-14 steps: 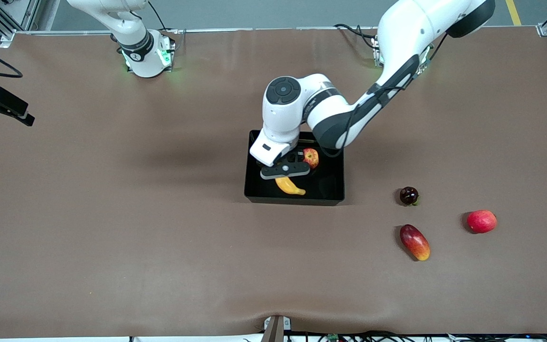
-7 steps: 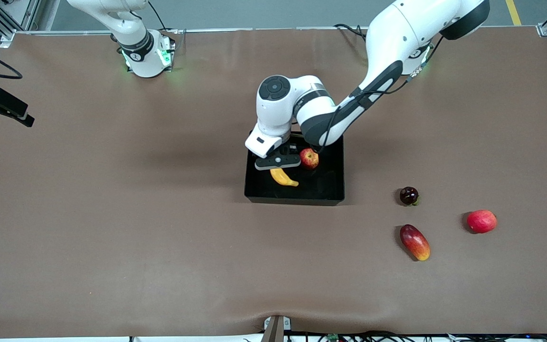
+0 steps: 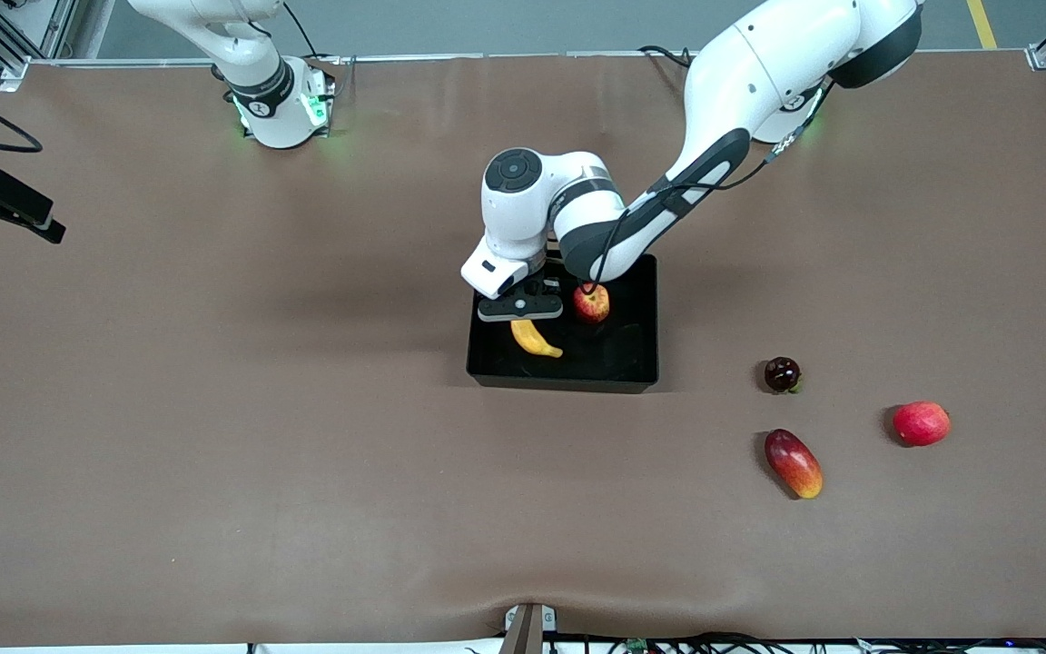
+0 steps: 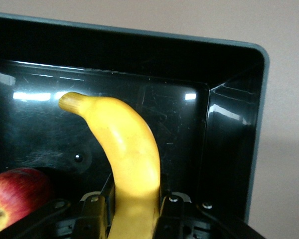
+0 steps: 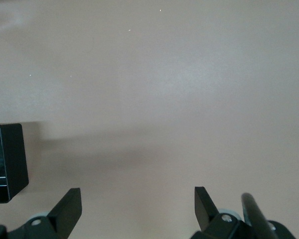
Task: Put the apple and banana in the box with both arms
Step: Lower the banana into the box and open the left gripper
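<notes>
My left gripper (image 3: 520, 312) is shut on the yellow banana (image 3: 535, 339) and holds it low over the floor of the black box (image 3: 568, 382), at the box's side toward the right arm's end. In the left wrist view the banana (image 4: 131, 149) runs out from between the fingers (image 4: 93, 211), with the box wall (image 4: 229, 139) beside it. The red-and-yellow apple (image 3: 591, 303) lies in the box next to the gripper; it also shows in the left wrist view (image 4: 15, 191). My right gripper (image 5: 138, 199) is open and empty over bare table; it waits. A box corner (image 5: 7, 159) shows there.
Three other fruits lie on the table toward the left arm's end: a dark round fruit (image 3: 782, 373), a red-and-yellow mango-like fruit (image 3: 793, 463) and a plain red fruit (image 3: 921, 423). The brown table (image 3: 214, 409) stretches wide around the box.
My left gripper has moved with the banana across the box toward the right arm's end and away from the front camera. The apple and the right arm have not moved.
</notes>
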`<act>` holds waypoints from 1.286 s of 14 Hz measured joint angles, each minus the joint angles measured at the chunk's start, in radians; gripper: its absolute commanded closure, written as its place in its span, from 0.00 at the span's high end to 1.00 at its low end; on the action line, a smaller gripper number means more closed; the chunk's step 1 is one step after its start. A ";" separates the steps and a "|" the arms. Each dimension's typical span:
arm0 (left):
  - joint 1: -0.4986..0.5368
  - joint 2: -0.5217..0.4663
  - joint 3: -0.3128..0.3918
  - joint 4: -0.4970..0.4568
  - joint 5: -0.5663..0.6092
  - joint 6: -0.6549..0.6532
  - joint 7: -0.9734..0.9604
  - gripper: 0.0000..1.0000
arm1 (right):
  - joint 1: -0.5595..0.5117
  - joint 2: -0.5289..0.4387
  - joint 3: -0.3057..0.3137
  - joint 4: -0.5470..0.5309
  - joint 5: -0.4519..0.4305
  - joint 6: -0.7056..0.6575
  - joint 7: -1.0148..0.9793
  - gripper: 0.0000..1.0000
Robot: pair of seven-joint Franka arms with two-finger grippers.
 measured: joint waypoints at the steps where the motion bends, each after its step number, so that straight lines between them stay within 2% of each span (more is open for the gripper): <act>1: -0.009 0.005 0.012 0.000 0.006 0.009 0.000 0.00 | 0.000 0.000 0.000 0.000 0.000 0.001 0.000 1.00; 6: -0.080 0.029 0.089 0.000 0.013 0.065 -0.036 0.00 | 0.000 0.000 -0.001 0.001 -0.001 0.001 0.000 1.00; 9: -0.089 0.045 0.100 0.001 0.013 0.080 -0.037 0.00 | 0.001 0.000 -0.001 0.001 -0.001 0.001 0.000 1.00; 10: -0.089 0.050 0.102 0.001 0.013 0.081 -0.037 0.24 | 0.001 0.000 0.000 0.001 -0.001 0.002 0.000 1.00; 12: -0.089 0.054 0.105 0.001 0.013 0.083 -0.037 0.94 | 0.001 0.000 0.001 0.001 -0.001 0.003 0.000 1.00; 13: -0.089 0.055 0.105 0.001 0.013 0.084 -0.037 1.00 | 0.001 0.000 0.001 0.001 -0.001 0.003 0.000 1.00; 18: -0.062 0.028 0.109 0.042 0.013 0.068 -0.036 1.00 | 0.001 0.000 0.001 0.001 -0.001 0.005 0.000 1.00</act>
